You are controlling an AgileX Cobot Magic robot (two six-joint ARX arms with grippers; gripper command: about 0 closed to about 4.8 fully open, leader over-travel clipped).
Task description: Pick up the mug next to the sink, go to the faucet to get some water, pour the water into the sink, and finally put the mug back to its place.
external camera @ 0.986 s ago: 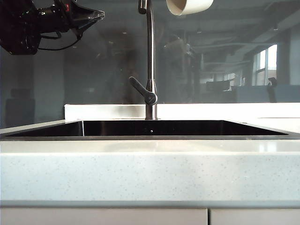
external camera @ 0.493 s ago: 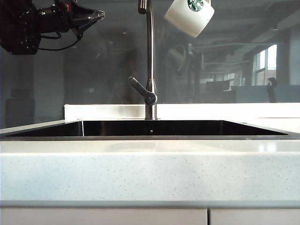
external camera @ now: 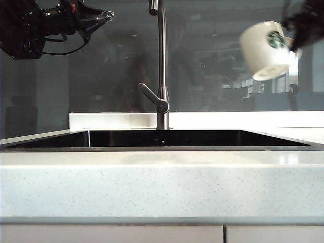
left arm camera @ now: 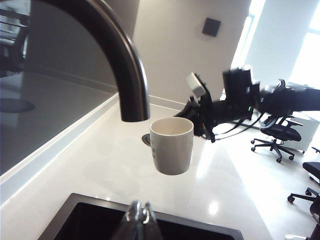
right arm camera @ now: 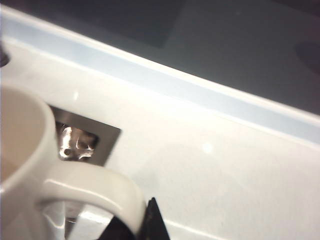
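Exterior view: the white Starbucks mug (external camera: 266, 49) hangs blurred in the upper right of the frame, tilted with its rim facing up and to the left, well above the counter (external camera: 162, 182) and past the right end of the sink (external camera: 162, 138). The right hand (external camera: 304, 23) shows only as a dark blur at the top right corner, against the mug's handle side. The faucet (external camera: 162, 66) stands in the centre behind the sink, its lever angled up to the left; no water is visible. The left hand (external camera: 98, 16) sits in the upper left, its fingers pressed together on nothing, well apart from the faucet.

Left wrist view: the left hand (left arm camera: 139, 220) pokes in at the bottom centre, tips together. The faucet (left arm camera: 117, 55) spout curves down from the upper left. The mug (left arm camera: 171, 145), close to upright here, floats just right of the spout over the pale counter (left arm camera: 100, 170), carried by the blurred right hand (left arm camera: 202, 120) behind it.

Right wrist view: the mug (right arm camera: 30, 160) fills the lower left, and the right hand (right arm camera: 135, 225) pinches its handle at the bottom edge, above the counter (right arm camera: 210, 165).

Judging by the mug aloft beside the sink, pickup is done and it appears bound for its place; setting down and release remain.
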